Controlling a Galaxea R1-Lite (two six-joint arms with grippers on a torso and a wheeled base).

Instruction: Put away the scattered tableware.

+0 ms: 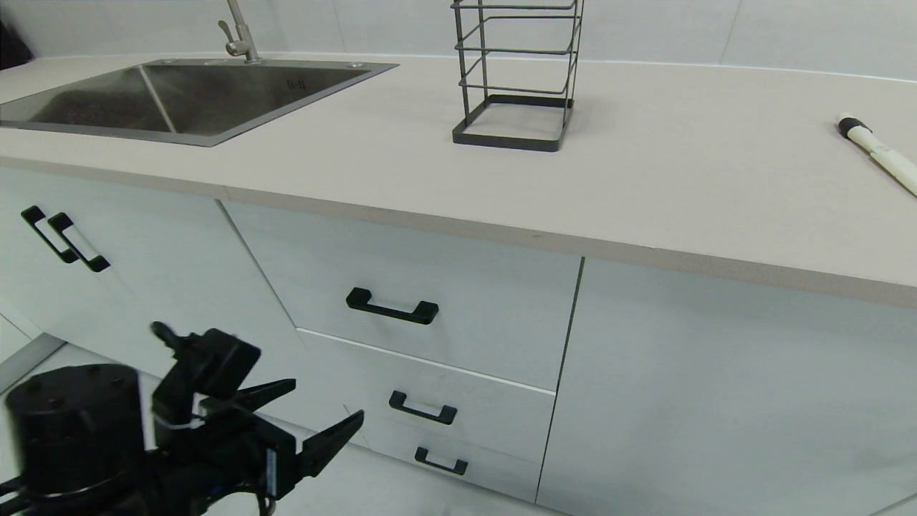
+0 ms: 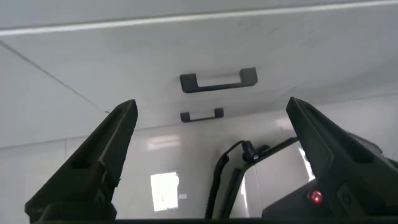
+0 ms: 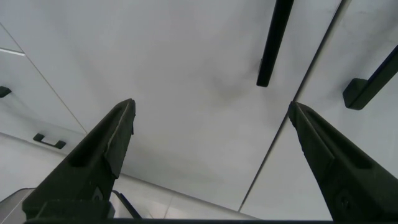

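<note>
A cream-handled utensil [image 1: 877, 150] with a black end lies on the counter [image 1: 680, 179] at the far right. A black wire rack [image 1: 501, 141] stands empty at the back middle of the counter. My left gripper [image 1: 322, 408] hangs low in front of the drawers, well below the counter edge, open with nothing between its fingers. In the left wrist view the left gripper [image 2: 211, 106] faces two drawer handles [image 2: 217, 79]. The right gripper [image 3: 211, 106] is open and empty, facing white cabinet doors with black handles [image 3: 275, 40].
A steel sink [image 1: 193, 93] with a faucet [image 1: 240, 32] is set into the counter at the left. Below it are cabinet doors with paired handles [image 1: 64, 236] and a stack of three drawers [image 1: 392, 307]. The floor lies under the left gripper.
</note>
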